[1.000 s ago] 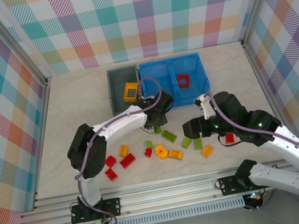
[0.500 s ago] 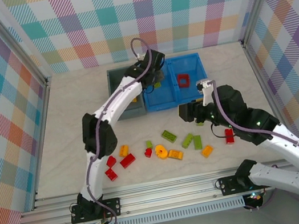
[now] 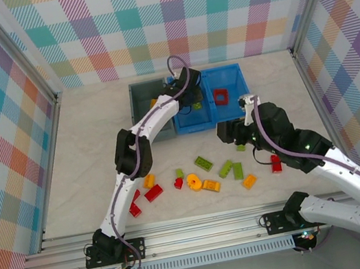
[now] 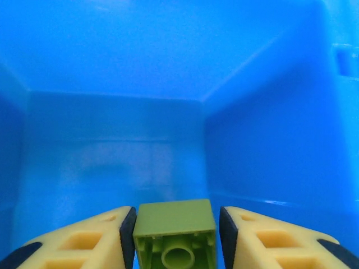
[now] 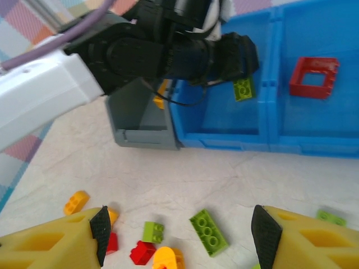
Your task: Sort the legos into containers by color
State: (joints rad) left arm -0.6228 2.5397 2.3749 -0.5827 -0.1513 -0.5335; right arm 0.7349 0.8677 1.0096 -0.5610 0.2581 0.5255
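A lime green lego (image 4: 175,227) sits between the pads of my left gripper (image 4: 175,235), inside the left compartment of the blue container (image 4: 112,129). A thin gap shows beside the right pad, so the jaws are slightly open. In the top view the left gripper (image 3: 191,98) hangs over the blue container (image 3: 214,123), with the green lego (image 5: 243,88) just below it. A red frame lego (image 3: 220,95) lies in the right compartment. My right gripper (image 5: 180,232) is open and empty above the loose legos, such as a long green one (image 5: 208,232).
The grey container (image 3: 140,106) stands left of the blue one, with a yellow piece (image 5: 161,95) inside. Red, orange and green legos lie scattered across the table's near middle (image 3: 195,182). Plaid walls enclose the table on three sides.
The left arm carried the green lego from the table up over the blue container's left compartment, and its jaws have loosened. The right gripper rose slightly and stayed open.
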